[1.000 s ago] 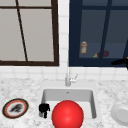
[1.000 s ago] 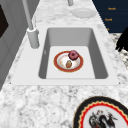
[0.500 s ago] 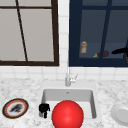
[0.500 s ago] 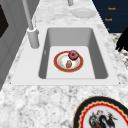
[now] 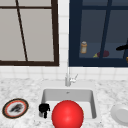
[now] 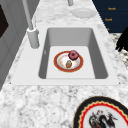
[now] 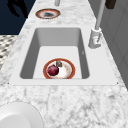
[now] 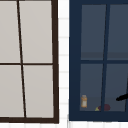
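Up at the right edge of the front view, my right hand [image 5: 122,47] hangs in front of the dark-blue wall cabinet [image 5: 75,32], level with its lower shelf; what I see of it is a flat, dark sliver stretched sideways, fingers straight and holding nothing. From the upper view that hand [image 8: 122,97] reaches in from the right edge toward the dark red item [image 8: 106,107] on the shelf, near it but apart. Just left of that item lies a small yellow-green piece [image 8: 97,109], and farther left stands an orange jar [image 8: 84,101], upright.

My left hand [image 5: 44,108] sits low at the sink's [image 5: 47,93] front left corner, bunched into a compact dark shape; I cannot tell whether it grips anything. A big red ball [image 5: 67,114] is just beside it, at the front of the basin.

From the left side view, a red-rimmed plate [image 6: 60,66] rests on the sink floor with a dark red fruit [image 6: 73,54] and a small brown piece [image 6: 68,64] on it. The faucet [image 5: 68,77] stands behind the basin. On the marble counter [image 5: 22,87], a patterned plate [image 5: 15,108] lies left of the sink and a white plate [image 5: 120,114] right of it.
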### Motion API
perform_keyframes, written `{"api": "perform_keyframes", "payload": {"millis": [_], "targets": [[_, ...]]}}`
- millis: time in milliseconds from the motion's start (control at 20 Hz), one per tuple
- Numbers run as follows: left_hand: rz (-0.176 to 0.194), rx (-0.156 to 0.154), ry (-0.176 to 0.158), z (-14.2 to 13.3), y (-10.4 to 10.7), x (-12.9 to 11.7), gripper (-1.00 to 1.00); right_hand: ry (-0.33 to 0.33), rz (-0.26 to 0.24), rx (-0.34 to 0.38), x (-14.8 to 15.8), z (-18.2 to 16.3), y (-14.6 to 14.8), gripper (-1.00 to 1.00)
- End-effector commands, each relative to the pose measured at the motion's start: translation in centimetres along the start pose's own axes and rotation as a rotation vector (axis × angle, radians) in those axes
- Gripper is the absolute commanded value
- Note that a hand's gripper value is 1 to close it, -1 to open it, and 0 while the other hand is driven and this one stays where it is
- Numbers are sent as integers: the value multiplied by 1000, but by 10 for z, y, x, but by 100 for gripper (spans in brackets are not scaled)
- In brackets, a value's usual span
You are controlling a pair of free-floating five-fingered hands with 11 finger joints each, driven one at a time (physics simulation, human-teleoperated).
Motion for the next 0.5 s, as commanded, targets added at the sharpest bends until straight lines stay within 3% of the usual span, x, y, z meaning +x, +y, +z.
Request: {"api": "perform_keyframes", "payload": {"millis": [0, 150, 300, 350, 400, 450], "targets": [[0, 0, 0, 0, 0, 0, 0, -35, -41, 71, -14, -24, 1, -100], [0, 0, 0, 0, 0, 0, 0, -69, -76, 80, -11, -44, 7, -100], [0, 0, 0, 0, 0, 0, 0, -28, -89, 71, -21, -64, 5, -100], [0, 0, 0, 0, 0, 0, 0, -8, -74, 71, -29, -64, 3, -100], [0, 0, 0, 0, 0, 0, 0, -31, -18, 44, -15, -55, 3, -100], [0, 0, 0, 0, 0, 0, 0, -32, -17, 37, -17, -55, 6, -100]]}}
